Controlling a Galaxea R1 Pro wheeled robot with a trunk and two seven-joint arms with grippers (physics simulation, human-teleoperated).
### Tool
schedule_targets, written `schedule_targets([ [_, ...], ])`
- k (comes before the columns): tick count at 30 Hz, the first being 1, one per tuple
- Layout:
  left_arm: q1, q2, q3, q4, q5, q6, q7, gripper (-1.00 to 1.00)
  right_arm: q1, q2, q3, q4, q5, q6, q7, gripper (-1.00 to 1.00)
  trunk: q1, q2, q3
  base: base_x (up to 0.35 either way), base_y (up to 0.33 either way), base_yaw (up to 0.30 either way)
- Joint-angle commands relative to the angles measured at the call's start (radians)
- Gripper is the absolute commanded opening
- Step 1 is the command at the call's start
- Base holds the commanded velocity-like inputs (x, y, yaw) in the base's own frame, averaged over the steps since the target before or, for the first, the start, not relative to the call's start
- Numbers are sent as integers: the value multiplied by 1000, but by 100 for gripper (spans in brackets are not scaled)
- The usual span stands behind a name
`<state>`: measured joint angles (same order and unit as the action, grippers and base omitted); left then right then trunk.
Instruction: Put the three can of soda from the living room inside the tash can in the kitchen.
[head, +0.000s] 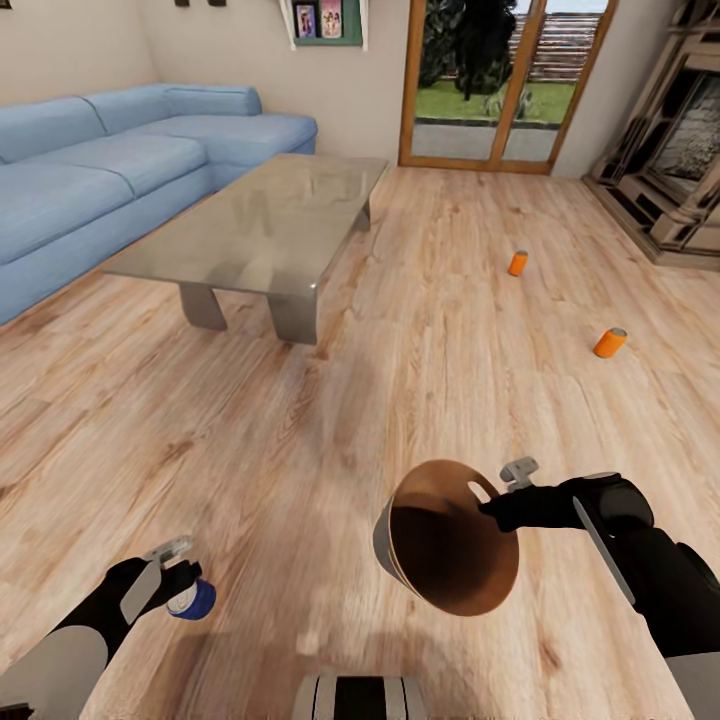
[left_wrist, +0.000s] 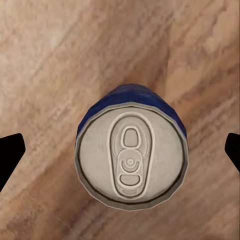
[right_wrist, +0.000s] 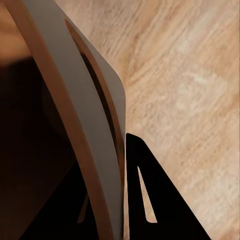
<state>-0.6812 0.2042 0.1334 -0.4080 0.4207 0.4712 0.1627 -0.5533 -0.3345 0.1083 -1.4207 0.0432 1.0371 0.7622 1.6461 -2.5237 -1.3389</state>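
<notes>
The left pincer (head: 178, 575) at seven o'clock is open over the blue can (head: 193, 598). The right pincer (head: 497, 497) grips the bin (head: 452, 550) by its rim, tilted. Two orange cans lie on the floor (head: 420, 330) at two o'clock: one (head: 517, 263) farther, one (head: 609, 342) nearer.

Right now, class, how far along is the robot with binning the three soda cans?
Nothing is binned yet. In hand: the left gripper carries nothing yet, and the right gripper holds the bin by its rim. Left: the blue can and two orange cans lie on the floor.
</notes>
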Motion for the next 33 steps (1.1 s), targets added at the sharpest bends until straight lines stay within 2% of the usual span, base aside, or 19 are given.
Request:
schedule_targets([
  [1, -3, 1, 0, 0, 0, 0, 0, 100, 0, 0, 0, 0, -31, 10, 6, -100, 0, 0, -4, 0, 0, 0],
  [16, -18, 0, 0, 0, -1, 0, -5, 100, 0, -2, -1, -1, -32, 10, 6, -100, 7, -4, -62, 0, 0, 0],
  [20, -18, 0, 0, 0, -1, 0, -6, 100, 0, -15, -1, -1, -33, 10, 6, -100, 9, -5, -77, 0, 0, 0],
  [22, -18, -1, -1, -1, -1, -1, -5, 100, 0, -18, -1, -1, -33, 10, 6, -100, 9, -5, -77, 0, 0, 0],
  [26, -12, -5, -3, -2, -1, -66, -5, 100, 1, -21, -1, -1, -33, 10, 6, -100, 9, -5, -77, 0, 0, 0],
  [28, -10, -7, -3, -2, -1, -77, -6, 100, 1, -21, -1, -1, -34, 10, 6, -100, 9, -5, -77, 0, 0, 0],
  [33, -8, -11, -37, 0, -2, -88, -8, 100, 1, -21, -1, -1, -34, 10, 6, -100, 9, -5, -77, 0, 0, 0],
])
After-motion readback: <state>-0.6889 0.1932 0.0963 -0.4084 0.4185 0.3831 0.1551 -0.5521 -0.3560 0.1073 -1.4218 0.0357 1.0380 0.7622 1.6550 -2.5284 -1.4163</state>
